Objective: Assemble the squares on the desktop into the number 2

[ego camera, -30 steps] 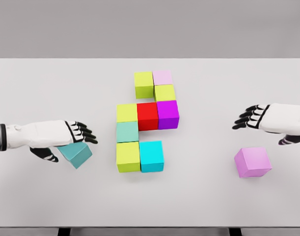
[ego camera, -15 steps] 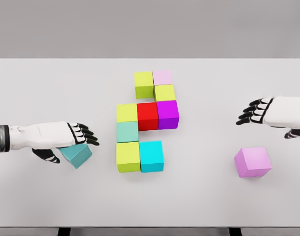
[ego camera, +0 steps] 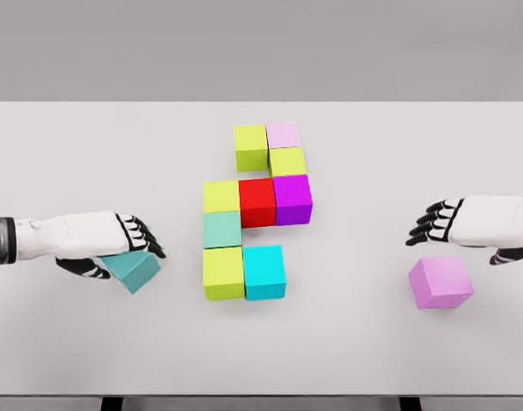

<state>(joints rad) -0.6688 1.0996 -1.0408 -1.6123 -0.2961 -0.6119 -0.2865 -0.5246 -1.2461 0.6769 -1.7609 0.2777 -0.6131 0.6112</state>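
Head view: right hand (ego camera: pixel 441 224) now lower than before, fingers loosely spread and empty, pink cube (ego camera: pixel 441 282) just at 6 o'clock; left hand (ego camera: pixel 115 244) clasping teal cube (ego camera: pixel 134 269).

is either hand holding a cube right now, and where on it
The left hand grips the teal cube over its top, far edge. The right hand holds nothing, above the pink cube.

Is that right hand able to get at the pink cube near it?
Probably yes. The right hand hovers just above and behind the pink cube, fingers relaxed and holding nothing, with only bare table around the cube.
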